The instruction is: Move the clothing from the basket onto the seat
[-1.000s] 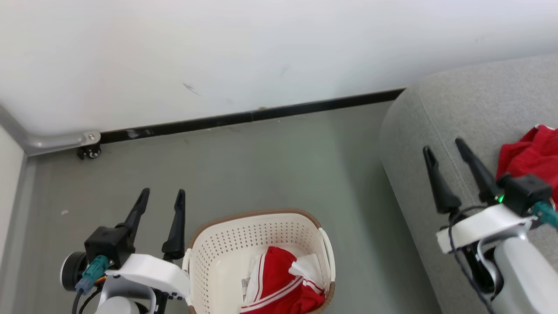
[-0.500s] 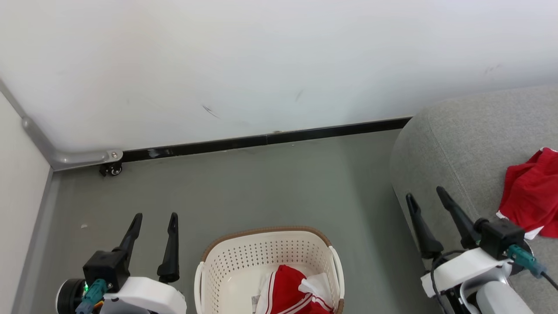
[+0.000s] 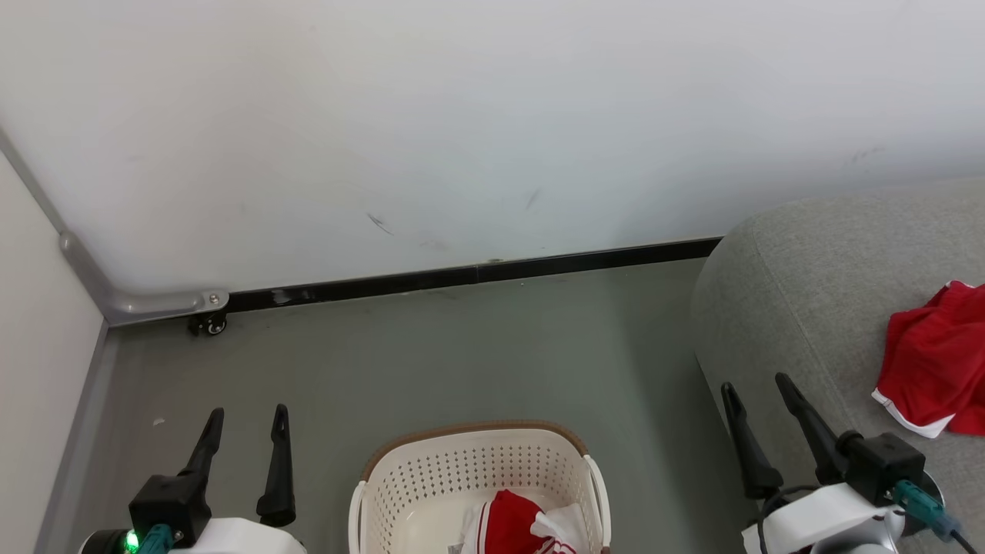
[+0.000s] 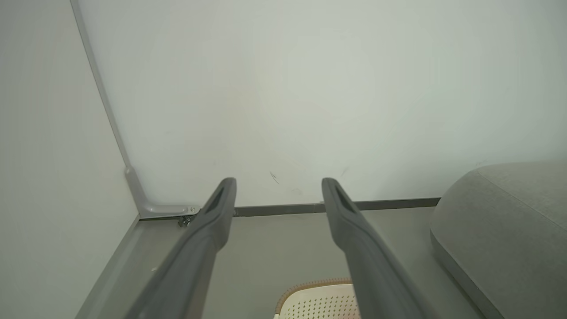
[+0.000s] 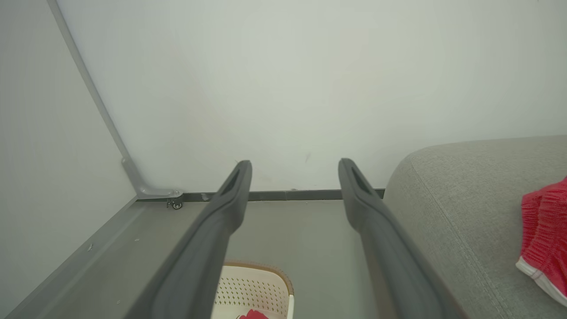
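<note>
Hovering with fingers spread wide and empty: left gripper (image 3: 248, 415) above the grey floor (image 3: 462, 346), just left of the basket (image 3: 469, 425); right gripper (image 3: 754, 385) at the edge of the seat (image 3: 808, 308). Lying crumpled in the basket, red clothing (image 3: 512, 519) with white trim, perhaps more than one piece, cut off by the frame. Resting on the seat, well apart from the basket, another red garment (image 3: 931, 362).

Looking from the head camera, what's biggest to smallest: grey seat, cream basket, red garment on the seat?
Rounded light grey fabric seat
Cream perforated plastic basket
Red white-trimmed garment on the seat
All are cropped by the frame.
</note>
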Available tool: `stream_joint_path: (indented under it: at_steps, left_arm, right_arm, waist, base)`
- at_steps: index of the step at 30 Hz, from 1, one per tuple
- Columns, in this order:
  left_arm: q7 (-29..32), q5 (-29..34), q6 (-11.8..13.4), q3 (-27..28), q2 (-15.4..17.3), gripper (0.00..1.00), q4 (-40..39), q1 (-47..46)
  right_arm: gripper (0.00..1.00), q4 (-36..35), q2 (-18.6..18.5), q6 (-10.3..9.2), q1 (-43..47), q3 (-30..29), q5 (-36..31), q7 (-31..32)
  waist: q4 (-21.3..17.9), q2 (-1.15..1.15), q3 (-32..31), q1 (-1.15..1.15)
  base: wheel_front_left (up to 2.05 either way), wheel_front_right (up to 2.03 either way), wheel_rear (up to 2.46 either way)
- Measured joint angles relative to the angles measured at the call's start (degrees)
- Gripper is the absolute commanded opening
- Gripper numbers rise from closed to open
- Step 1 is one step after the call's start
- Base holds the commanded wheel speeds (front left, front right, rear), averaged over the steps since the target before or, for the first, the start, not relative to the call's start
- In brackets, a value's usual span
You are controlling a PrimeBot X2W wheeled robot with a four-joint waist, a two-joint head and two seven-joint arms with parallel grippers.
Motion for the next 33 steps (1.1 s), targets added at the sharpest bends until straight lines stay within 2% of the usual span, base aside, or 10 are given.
stream_joint_path:
  at_steps: [15, 33]
  left_arm:
    - [0.0, 1.88, 0.05, 0.9, -0.27, 1.0, -1.03, 2.44]
    - [0.0, 2.44, -0.34, 1.87, -1.22, 1.0, -1.81, 2.59]
  right_arm:
    - [1.0, -1.33, 2.72, 0.0, 3.72, -2.13, -3.43, 0.0]
    - [1.0, -4.12, 3.47, 0.0, 4.66, -3.01, -5.19, 0.52]
  waist:
    - [-1.03, 0.0, -1.08, 0.0]
    - [-1.33, 0.0, -0.74, 0.0]
  base:
    - [0.0, 0.0, 0.0]
    - [0.0, 0.0, 0.0]
